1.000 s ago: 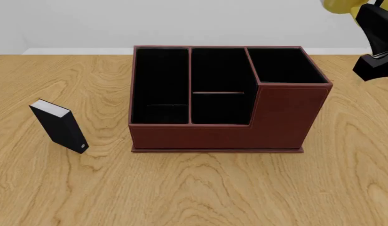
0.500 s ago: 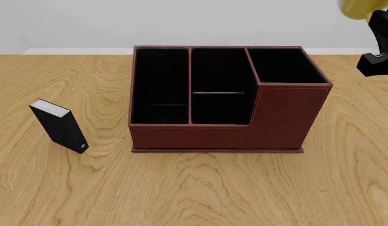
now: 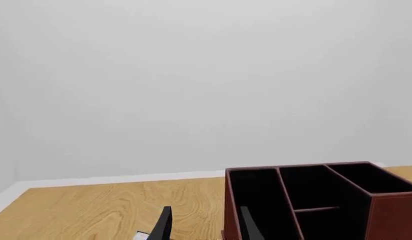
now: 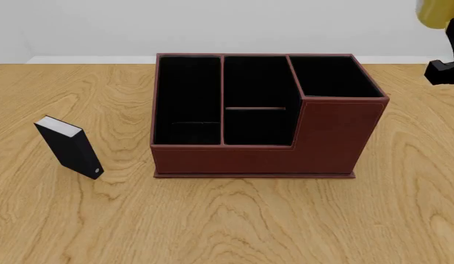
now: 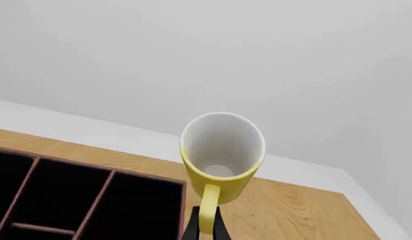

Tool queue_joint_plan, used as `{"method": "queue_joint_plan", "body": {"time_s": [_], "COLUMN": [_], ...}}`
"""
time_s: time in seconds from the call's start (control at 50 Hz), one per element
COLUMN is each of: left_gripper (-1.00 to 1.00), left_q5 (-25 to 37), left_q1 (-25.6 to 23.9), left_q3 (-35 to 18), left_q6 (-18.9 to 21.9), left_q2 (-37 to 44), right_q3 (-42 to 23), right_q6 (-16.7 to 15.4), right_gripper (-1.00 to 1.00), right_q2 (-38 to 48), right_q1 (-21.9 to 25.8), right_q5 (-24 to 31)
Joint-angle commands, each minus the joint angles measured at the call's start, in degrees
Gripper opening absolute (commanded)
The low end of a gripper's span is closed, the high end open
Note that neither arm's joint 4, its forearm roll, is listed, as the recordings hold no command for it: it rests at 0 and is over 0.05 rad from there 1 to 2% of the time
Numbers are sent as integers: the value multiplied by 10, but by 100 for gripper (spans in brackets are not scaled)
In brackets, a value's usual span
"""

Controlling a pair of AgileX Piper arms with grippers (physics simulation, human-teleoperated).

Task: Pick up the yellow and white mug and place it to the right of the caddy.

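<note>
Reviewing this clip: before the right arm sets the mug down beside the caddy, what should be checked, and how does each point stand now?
1. Small yellow ceramic mug with white inside held by the right pincer: ok, the fingers close on its loop handle.
2. Mug off the wooden table: ok, it hangs at the front view's top right corner.
3. Table right of the reddish-brown leather-look caddy free for placing: ok in the part the front view shows.
4. Mug upright for setting down: cannot tell; its opening faces the wrist camera.
5. Left pincer away from the drop spot: ok, open, by the caddy's left side.
6. Small black box with white edge clear of the path: ok, far left.
</note>
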Motion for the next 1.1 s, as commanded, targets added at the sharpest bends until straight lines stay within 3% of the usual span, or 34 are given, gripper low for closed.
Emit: {"method": "queue_joint_plan", "body": {"time_s": [0.02,0.24,0.32,0.4,0.44,0.48,0.56,0.6,1.1], "left_gripper": [100,100,100,100,100,100,100,100,100], "left_q5": [-6,-11,-10,-9,-7,-6,-5,-7,-22], "left_q1": [-3,-6,-7,-7,-8,-7,-6,-7,-16], "left_q3": [6,12,12,12,10,11,12,14,15], "left_q6": [-1,-2,-2,-2,-1,-1,-1,-1,10], "left_q2": [4,5,4,4,4,3,2,4,26], "right_q3": [2,20,30,41,36,50,53,61,91], "right_q6": [13,13,-1,6,27,7,18,8,11], "right_gripper": [-100,-100,-100,-100,-100,-100,-100,-100,-100], "right_q2": [25,48,44,66,81,78,93,91,126], "right_q1": [-32,-52,-56,-60,-54,-62,-62,-67,-90], "right_q5": [-17,-33,-40,-55,-44,-63,-65,-76,-125]}}
